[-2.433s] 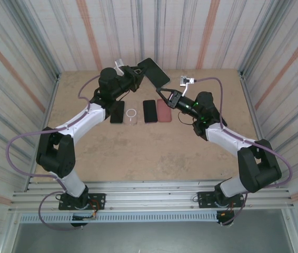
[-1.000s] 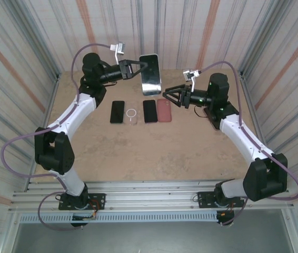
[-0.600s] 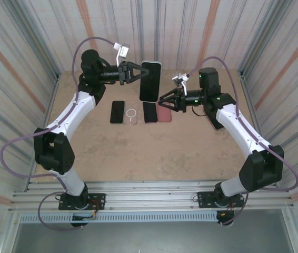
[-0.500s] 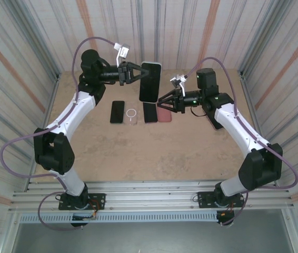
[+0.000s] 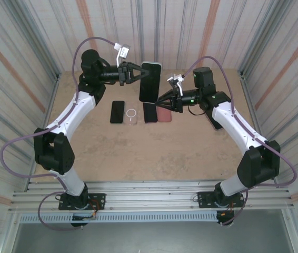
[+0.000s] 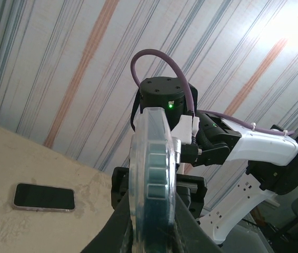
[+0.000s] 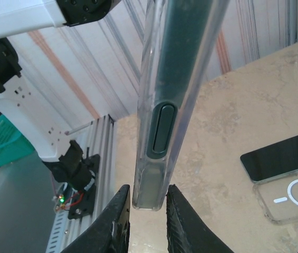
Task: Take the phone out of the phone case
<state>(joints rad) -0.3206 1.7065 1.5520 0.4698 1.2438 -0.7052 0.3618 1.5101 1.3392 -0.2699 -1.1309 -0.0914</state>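
1. Left claw (image 5: pixel 134 75) pinches the clear phone case (image 5: pixel 150 81), phone (image 7: pixel 178 58) inside, held upright above the worktop (image 5: pixel 138 158).
2. Right claw (image 7: pixel 148 188), nearly closed, straddles the case's lower end; whether it actually grips cannot be told.

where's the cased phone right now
Top view: cased phone aloft in the left claw, above the row of phones, right claw astride its lower end.

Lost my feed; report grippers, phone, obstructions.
Left gripper shut on clear-cased phone, held above table. Right gripper straddles its lower end, contact unclear. Nothing in the way; spare phones lie flat below.
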